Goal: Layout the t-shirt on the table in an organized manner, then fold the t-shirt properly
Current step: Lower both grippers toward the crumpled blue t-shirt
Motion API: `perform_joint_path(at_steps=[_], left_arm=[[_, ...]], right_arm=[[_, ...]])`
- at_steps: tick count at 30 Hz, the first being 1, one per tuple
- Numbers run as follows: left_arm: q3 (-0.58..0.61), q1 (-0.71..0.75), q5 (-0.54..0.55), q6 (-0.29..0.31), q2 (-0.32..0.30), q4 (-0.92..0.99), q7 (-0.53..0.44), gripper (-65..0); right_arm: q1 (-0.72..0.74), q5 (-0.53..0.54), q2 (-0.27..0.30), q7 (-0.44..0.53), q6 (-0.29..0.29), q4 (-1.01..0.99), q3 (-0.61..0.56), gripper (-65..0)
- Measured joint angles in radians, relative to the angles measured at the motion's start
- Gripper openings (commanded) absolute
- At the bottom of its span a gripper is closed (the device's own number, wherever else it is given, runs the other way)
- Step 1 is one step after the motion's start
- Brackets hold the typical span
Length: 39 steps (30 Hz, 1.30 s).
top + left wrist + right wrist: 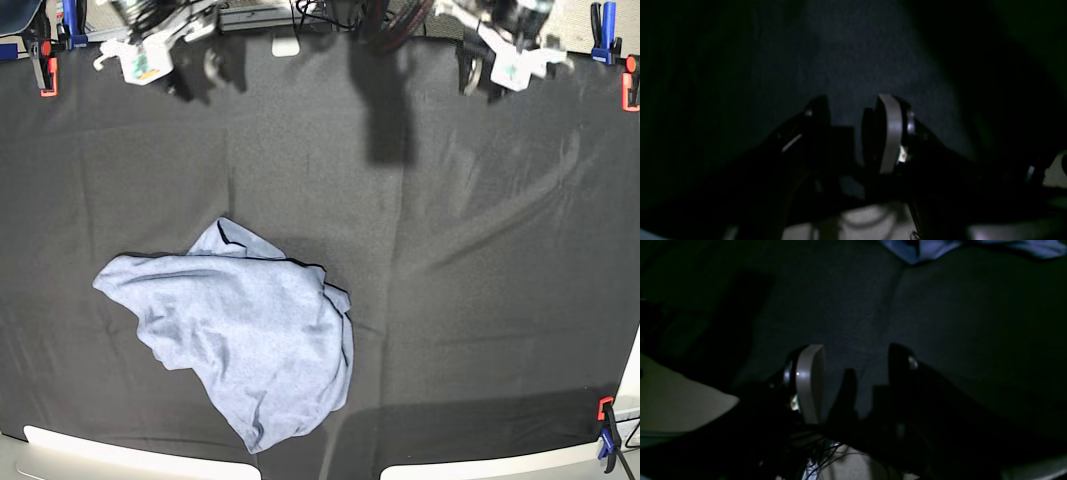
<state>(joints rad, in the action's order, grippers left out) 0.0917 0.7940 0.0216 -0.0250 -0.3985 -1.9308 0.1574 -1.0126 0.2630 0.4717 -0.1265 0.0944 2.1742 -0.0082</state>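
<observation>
Left end effector (853, 133): jaws spread with a plain gap between them and nothing in it; below is only dark cloth. In the base view it sits at the far right edge of the counter, parked clear of the work area.
Right end effector (853, 380): also spread and empty, one pale pad (810, 383) showing beside the gap. In the base view it sits at the far left edge, well apart from the shirt.
Why both stand open: judged as a ready pose, since neither has closed on cloth and the layout step looks not yet begun.
T-shirt (240, 335): a crumpled, rumpled heap on the near left part of the counter, folded over itself, no lettering showing. Its edge appears as a blue sliver at the top of the right wrist view, so it lies ahead of that arm.
Shirt orientation: the dark opening at the far side of the heap may be the collar, though it is too bunched to be sure.
Counter (480, 260): wrinkled black cloth, held taut by red and blue clamps (44, 62) at its edges so it stays put when the shirt is dragged.
Next move, as a judgement: pinch two outer edges of the heap and draw them apart.
</observation>
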Motion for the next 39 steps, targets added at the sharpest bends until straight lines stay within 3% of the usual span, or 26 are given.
perform_joint_path(at_steps=[7,23,29,36,39], left_arm=[[0.0,-0.063,-0.081,0.0,0.0,0.0,0.031,-43.5],[0.001,-0.198,-0.078,0.002,0.011,0.0,0.032,-43.5],[0.002,-0.273,-0.026,0.001,0.014,0.0,0.066,-43.5],[0.002,-0.34,-0.028,0.002,0.112,0.0,0.092,-43.5],[0.002,-0.356,-0.029,0.068,0.138,0.0,0.121,-43.5]], right_arm=[[0.082,0.0,-0.003,-0.014,0.004,0.0,0.006,-34.8],[0.319,0.005,-0.006,-0.115,0.011,0.0,0.005,-34.8],[0.444,0.016,-0.007,-0.206,0.016,0.0,0.004,-34.8],[0.601,0.023,-0.01,-0.318,0.016,0.002,0.007,-34.8],[0.664,0.027,-0.01,-0.34,0.013,-0.014,0.028,-34.8]])
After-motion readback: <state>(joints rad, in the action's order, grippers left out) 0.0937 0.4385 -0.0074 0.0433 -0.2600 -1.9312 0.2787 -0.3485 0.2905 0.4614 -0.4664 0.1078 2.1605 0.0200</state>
